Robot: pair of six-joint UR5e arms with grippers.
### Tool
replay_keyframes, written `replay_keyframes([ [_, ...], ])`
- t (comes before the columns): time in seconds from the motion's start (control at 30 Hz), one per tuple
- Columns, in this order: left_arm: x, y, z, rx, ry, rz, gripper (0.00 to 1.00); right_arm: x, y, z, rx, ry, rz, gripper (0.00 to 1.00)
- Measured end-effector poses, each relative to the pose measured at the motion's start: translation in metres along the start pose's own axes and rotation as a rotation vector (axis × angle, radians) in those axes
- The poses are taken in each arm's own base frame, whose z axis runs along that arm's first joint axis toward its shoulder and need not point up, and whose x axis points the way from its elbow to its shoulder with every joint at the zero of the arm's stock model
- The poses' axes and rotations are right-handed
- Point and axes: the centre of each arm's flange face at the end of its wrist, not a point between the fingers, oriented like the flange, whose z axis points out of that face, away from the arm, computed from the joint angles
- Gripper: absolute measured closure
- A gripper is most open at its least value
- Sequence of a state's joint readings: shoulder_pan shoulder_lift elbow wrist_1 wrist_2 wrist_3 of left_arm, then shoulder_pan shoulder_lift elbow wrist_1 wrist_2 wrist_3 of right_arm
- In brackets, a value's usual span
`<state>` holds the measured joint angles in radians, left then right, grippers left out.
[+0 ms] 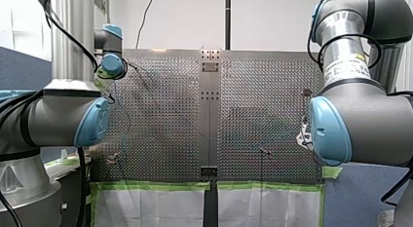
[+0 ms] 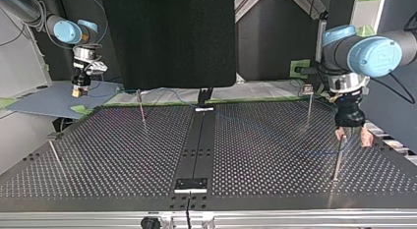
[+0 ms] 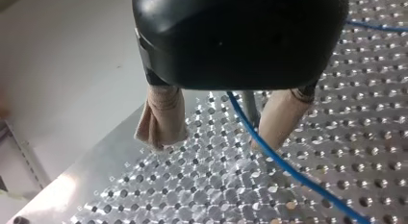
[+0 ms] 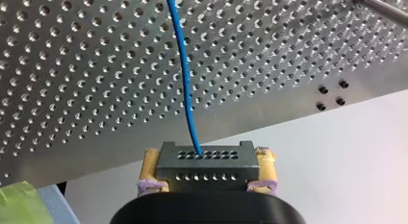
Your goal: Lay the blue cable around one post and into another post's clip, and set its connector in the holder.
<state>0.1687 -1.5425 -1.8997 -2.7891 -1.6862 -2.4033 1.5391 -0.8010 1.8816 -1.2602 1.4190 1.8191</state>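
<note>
My left pincer (image 3: 216,137): released. The black, rounded housing carries two beige pads with a wrinkled, cloth-like surface, standing well apart just above the counter (image 2: 123,150).
Between its pads: a thin grey metal post (image 3: 250,106) stands upright, and the blue cable (image 3: 269,156) slants past it and touches neither pad.
Same pincer, top view (image 2: 352,137): at the right of the frame, with its pads straddling the top of the slim rod.
My right pincer (image 4: 208,159): clenched on the connector (image 4: 208,168). The yellow pads press both of its short ends.
Connector: a flat, dark grey rectangular block with two rows of small round holes in its face.
Blue cable, right wrist view (image 4: 185,80): a smooth, thin, glossy line that leaves one hole in the connector's upper row and runs ahead of the pincer over the counter.
Right pincer, top view (image 2: 78,91): at the upper left of the frame, beyond the counter's corner and over a blue-grey sheet (image 2: 49,103).
Counter: a shiny metal plate densely perforated with round holes, split by a plain dark centre strip (image 2: 199,140).
Other posts: a rod with a small square head (image 2: 308,103) at upper right, and bare rods at upper centre-left (image 2: 142,108) and at left (image 2: 55,157).
Cable on the counter, top view: only a faint blue trace at right, probably the same cable.
</note>
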Motion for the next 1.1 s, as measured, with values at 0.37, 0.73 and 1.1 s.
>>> replay_keyframes([
  [0.37,-0.003,-0.006,-0.018,0.029,0.010,0.005,0.00,0.001,0.000,0.000,0.000,0.000,0.010,1.00],
  [0.73,-0.003,-0.009,-0.041,0.054,0.027,0.015,0.00,0.000,-0.001,-0.001,-0.001,-0.007,0.009,1.00],
  [1.1,0.001,-0.009,-0.062,0.076,0.054,0.021,0.00,-0.008,-0.006,-0.010,-0.006,-0.061,-0.022,1.00],
])
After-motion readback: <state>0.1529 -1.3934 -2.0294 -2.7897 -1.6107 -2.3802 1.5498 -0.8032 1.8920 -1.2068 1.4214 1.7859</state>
